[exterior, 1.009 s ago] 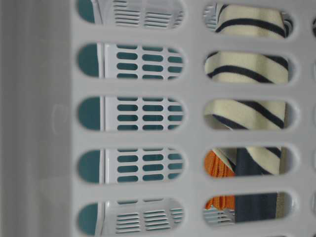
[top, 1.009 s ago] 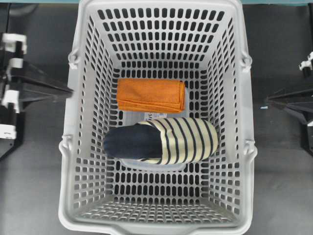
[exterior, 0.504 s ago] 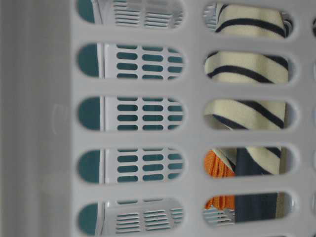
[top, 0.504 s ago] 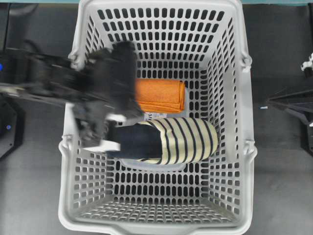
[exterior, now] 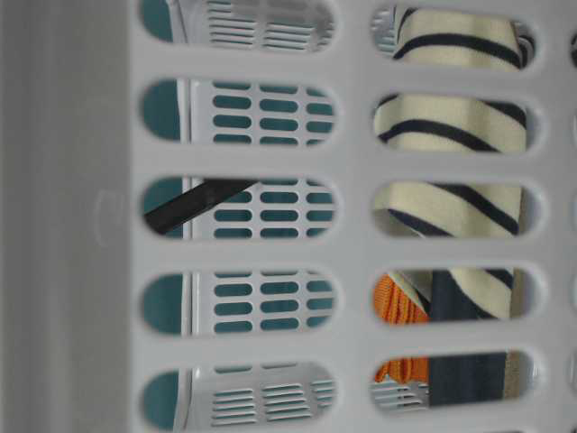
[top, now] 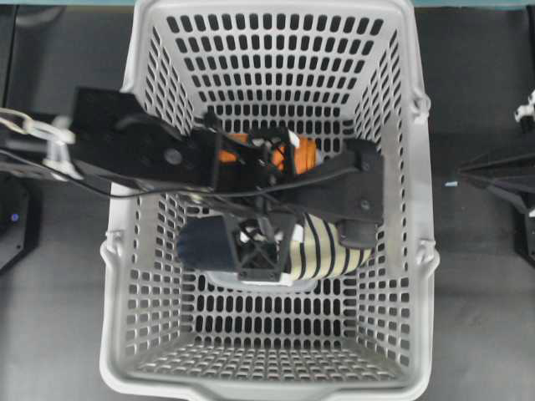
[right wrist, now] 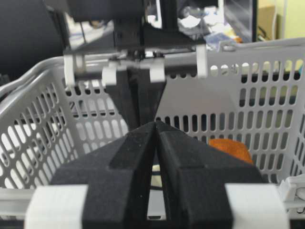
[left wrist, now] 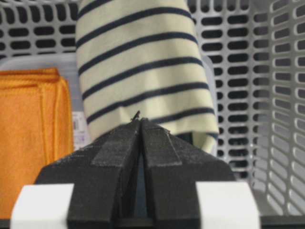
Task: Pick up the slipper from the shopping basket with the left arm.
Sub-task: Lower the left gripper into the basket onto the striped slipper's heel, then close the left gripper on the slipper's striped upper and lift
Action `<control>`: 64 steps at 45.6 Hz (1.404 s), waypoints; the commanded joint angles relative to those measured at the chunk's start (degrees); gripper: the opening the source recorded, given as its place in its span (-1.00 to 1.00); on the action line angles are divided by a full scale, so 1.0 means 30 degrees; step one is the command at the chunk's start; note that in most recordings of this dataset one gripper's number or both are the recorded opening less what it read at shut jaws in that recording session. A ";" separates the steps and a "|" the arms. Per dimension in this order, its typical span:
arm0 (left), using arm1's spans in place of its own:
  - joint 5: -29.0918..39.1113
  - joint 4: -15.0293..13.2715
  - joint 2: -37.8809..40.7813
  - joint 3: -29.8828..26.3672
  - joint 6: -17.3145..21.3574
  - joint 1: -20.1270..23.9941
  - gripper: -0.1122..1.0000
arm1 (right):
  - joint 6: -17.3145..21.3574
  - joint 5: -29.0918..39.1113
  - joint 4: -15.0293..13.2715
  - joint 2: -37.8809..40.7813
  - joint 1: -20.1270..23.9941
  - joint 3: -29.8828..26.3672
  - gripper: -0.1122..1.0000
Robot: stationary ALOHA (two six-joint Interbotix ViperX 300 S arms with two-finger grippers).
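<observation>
The slipper (top: pixel 326 242), cream with navy stripes and a navy insole, lies on the floor of the grey shopping basket (top: pixel 276 8), toe to the right. It also shows in the left wrist view (left wrist: pixel 143 62) and the table-level view (exterior: pixel 451 122). My left arm reaches in over the basket's left rim. My left gripper (top: pixel 263 251) is shut and empty, with its tips (left wrist: pixel 140 120) just over the striped upper near the slipper's opening; contact cannot be told. My right gripper (top: pixel 464 171) is shut and empty outside the basket's right wall (right wrist: pixel 156 123).
A folded orange cloth (top: pixel 301 154) lies on the basket floor just behind the slipper, partly hidden by my left arm; it also shows in the left wrist view (left wrist: pixel 28 129). The basket's slotted walls (left wrist: pixel 286 95) stand high on every side.
My left arm has swung from outside the basket's left side to over the slipper. A black part of it now shows through a slot in the table-level view. The slipper has not moved.
</observation>
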 commanded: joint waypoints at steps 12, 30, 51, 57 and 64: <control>0.0000 0.0059 0.0557 -0.0557 -0.0176 -0.0176 0.67 | 0.0029 -0.0088 0.0088 0.0088 0.0059 0.0059 -0.80; 0.0000 0.0059 0.2227 -0.0234 -0.1055 -0.0176 0.82 | 0.0029 -0.0059 0.0088 0.0117 0.0029 0.0381 -0.80; -0.1406 0.0059 0.2549 0.1377 -0.0908 0.0000 0.56 | 0.0029 0.0029 0.0088 0.0088 0.0029 0.0703 -0.80; -0.1260 0.0059 0.2520 0.1201 -0.0791 0.0000 -0.01 | 0.0059 0.0205 0.0088 0.0117 0.0029 0.0791 -0.80; -0.0938 0.0059 0.1875 0.0527 -0.0205 0.0000 -0.67 | 0.0029 0.0234 0.0088 0.0117 0.0000 0.0791 -0.80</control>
